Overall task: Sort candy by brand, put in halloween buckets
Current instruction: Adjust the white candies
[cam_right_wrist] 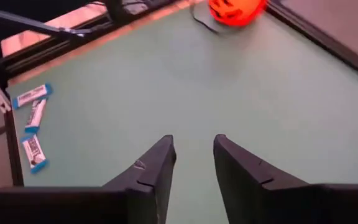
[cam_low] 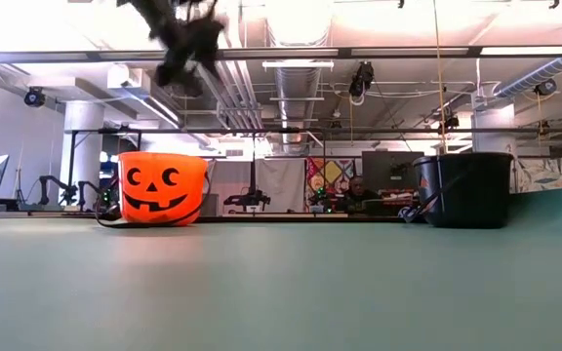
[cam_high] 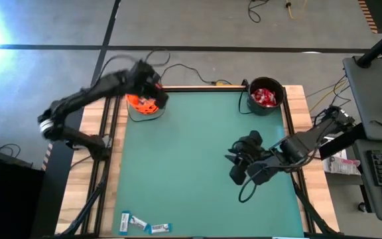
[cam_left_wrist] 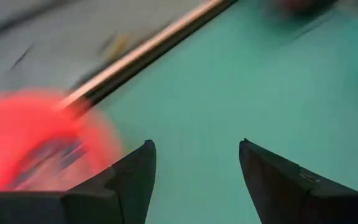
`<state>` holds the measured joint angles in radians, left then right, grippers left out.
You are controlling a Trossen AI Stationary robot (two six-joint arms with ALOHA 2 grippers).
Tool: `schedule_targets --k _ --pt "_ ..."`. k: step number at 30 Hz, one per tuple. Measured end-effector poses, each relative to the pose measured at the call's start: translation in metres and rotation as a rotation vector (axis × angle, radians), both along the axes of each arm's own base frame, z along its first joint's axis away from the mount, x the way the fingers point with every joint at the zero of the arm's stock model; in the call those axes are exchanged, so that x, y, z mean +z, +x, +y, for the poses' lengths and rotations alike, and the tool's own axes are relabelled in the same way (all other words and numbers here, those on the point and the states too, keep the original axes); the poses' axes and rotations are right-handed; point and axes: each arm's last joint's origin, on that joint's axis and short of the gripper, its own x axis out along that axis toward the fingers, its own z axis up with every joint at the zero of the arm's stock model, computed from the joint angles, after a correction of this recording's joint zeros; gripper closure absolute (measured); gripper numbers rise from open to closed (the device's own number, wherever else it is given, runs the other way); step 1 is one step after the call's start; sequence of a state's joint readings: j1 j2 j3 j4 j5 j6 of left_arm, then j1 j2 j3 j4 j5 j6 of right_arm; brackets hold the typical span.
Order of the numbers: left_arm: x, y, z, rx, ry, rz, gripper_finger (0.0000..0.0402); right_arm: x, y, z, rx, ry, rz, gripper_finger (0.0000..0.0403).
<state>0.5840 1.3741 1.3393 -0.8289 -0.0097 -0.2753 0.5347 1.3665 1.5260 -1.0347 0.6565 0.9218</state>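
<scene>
From above, the left gripper [cam_high: 152,89] hangs over the orange bucket [cam_high: 142,104] at about 11 o'clock on the green mat [cam_high: 197,166], while the black bucket [cam_high: 266,97] at 1 o'clock shows red packets [cam_high: 264,97] inside. Three blue-and-white bars [cam_high: 143,224] lie close together at 7 o'clock, and the right gripper [cam_high: 239,167] hovers around 4 o'clock, well apart from them. The level view just gives both buckets on the far edge with the left arm blurred overhead; the bars don't show there at all. Left wrist view: fingers apart, nothing between them, orange bucket a smear. Right wrist view: fingers a little apart, empty, bars off to one side. Those bars look light and flat, with slick wrappers, so I'd guess pinching across the narrow width works best. Can't see what's inside the orange bucket.
</scene>
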Motion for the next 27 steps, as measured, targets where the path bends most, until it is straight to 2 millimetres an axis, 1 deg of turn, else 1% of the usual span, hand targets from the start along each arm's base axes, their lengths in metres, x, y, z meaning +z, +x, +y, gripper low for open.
schedule_targets --k 3,5,7,9,11,14,16,19,22,25,27 --pt "0.009 0.024 -0.042 -0.073 0.043 -0.312 0.0198 -0.002 0.015 0.001 0.064 -0.054 -0.020 0.0284" --pt "0.002 0.041 -0.066 -0.108 -0.003 -0.456 0.0209 -0.001 0.025 -0.001 0.089 -0.078 -0.049 0.0275" --pt "-0.015 0.058 -0.086 -0.157 -0.023 -0.508 0.0219 0.001 0.032 -0.006 0.119 -0.092 -0.062 0.0267" --pt "-0.042 0.073 -0.103 -0.194 -0.002 -0.456 0.0229 0.002 0.036 -0.012 0.143 -0.093 -0.058 0.0260" --pt "-0.074 0.085 -0.117 -0.199 0.016 -0.344 0.0238 0.002 0.036 -0.017 0.145 -0.077 -0.049 0.0254" --pt "-0.123 0.095 -0.130 -0.179 -0.032 -0.194 0.0249 0.006 0.031 -0.020 0.135 -0.051 -0.047 0.0248" --pt "-0.146 0.100 -0.138 -0.174 -0.064 -0.132 0.0254 0.007 0.027 -0.021 0.117 -0.032 -0.046 0.0245" --pt "-0.174 0.106 -0.149 -0.196 -0.065 -0.067 0.0263 0.005 0.022 -0.023 0.068 0.019 -0.022 0.0246" --pt "-0.197 0.105 -0.153 -0.195 -0.064 0.004 0.0272 0.003 0.020 -0.024 0.049 0.042 0.007 0.0249" --pt "-0.209 0.100 -0.153 -0.186 -0.069 0.045 0.0280 0.002 0.020 -0.024 0.031 0.062 0.009 0.0250" --pt "-0.215 0.093 -0.152 -0.182 -0.070 0.090 0.0284 0.002 0.019 -0.024 0.020 0.077 0.011 0.0248"
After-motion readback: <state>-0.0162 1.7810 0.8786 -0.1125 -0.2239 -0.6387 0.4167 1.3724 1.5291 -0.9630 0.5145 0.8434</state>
